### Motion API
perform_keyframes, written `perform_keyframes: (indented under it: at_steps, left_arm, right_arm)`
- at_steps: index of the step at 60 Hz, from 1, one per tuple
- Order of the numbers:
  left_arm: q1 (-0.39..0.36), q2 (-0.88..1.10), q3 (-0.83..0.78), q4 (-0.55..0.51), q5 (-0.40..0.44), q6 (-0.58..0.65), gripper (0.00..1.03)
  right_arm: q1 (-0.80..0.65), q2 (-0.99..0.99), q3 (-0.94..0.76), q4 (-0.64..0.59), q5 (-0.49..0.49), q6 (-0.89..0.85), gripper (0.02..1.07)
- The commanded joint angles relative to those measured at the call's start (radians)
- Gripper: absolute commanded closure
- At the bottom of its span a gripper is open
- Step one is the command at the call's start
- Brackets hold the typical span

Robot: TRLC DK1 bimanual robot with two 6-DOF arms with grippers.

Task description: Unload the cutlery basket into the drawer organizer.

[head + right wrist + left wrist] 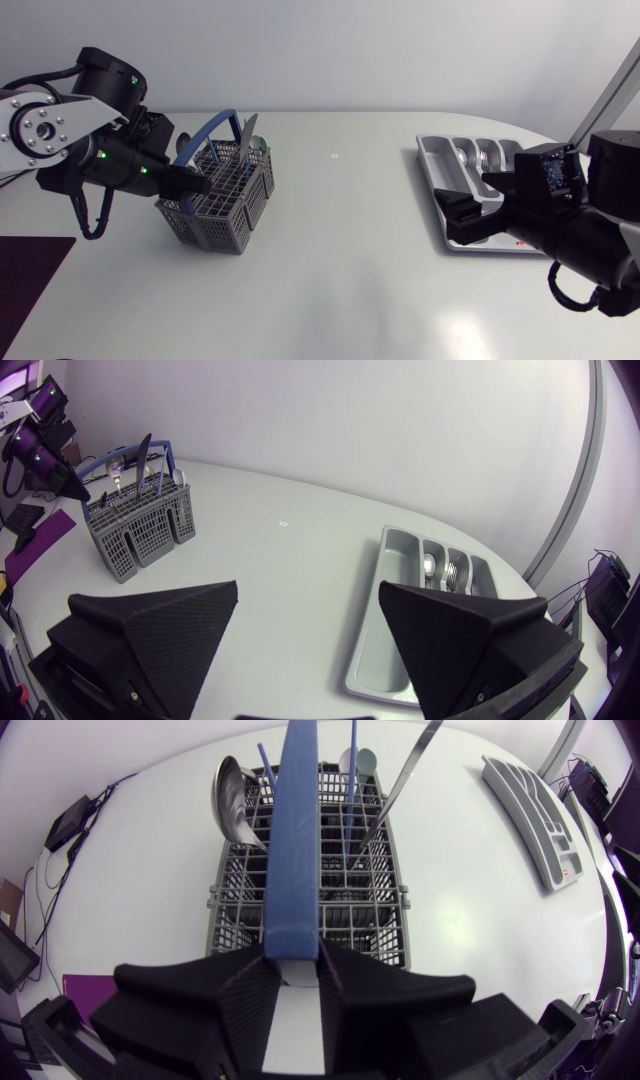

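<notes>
Left wrist view: left gripper (298, 965) clenched on the blue handle (300, 840) of the basket (222, 205), well apart from the organizer (436, 175). Beside the organizer, the right gripper (308, 590) hangs spread wide, holding nothing. Best keep that handle level so the cutlery (234, 800) doesn't spill.

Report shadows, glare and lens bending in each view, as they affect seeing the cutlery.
Head view: even light, faint shadow under the basket, glare on the table at the lower right. Left wrist view: the fisheye swells the blue handle held in the left gripper, hiding basket cells; the spoon glints. Right wrist view: the table edge bows; the organizer is evenly lit.
</notes>
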Motion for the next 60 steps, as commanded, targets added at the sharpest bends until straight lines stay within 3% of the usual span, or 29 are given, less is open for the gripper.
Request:
perform_keyframes:
  at_steps: [1,26,37,43,45,51,53,60]
  left_arm:
    - [0.005,-0.001,0.017,0.006,-0.013,-0.023,0.80]
    - [-0.178,-0.104,-0.068,0.017,-0.011,0.052,0.80]
    - [-0.273,-0.099,-0.082,0.028,0.035,0.083,0.80]
    - [-0.273,-0.076,-0.082,0.032,0.044,0.092,0.78]
    - [-0.271,-0.076,-0.082,0.040,0.044,0.092,0.74]
    - [-0.250,-0.108,-0.080,0.045,0.050,0.095,0.28]
    - [-0.245,-0.124,-0.080,0.043,0.053,0.100,0.20]
    - [-0.201,-0.189,-0.075,0.025,0.108,0.117,0.14]
  right_arm:
    - [0.009,-0.006,-0.014,-0.004,0.001,-0.016,0.06]
    - [0.011,-0.018,-0.029,-0.010,0.001,-0.016,0.06]
    - [0.011,-0.034,-0.037,-0.015,0.001,-0.020,0.06]
    - [0.012,-0.034,-0.038,-0.015,0.001,-0.022,0.06]
    - [0.016,-0.034,-0.038,-0.013,0.003,-0.022,0.06]
    - [0.019,-0.026,-0.038,-0.004,0.006,-0.028,0.06]
    - [0.017,-0.015,-0.038,0.002,0.012,-0.030,0.06]
    - [0.014,0.045,-0.024,0.028,0.020,-0.030,0.06]
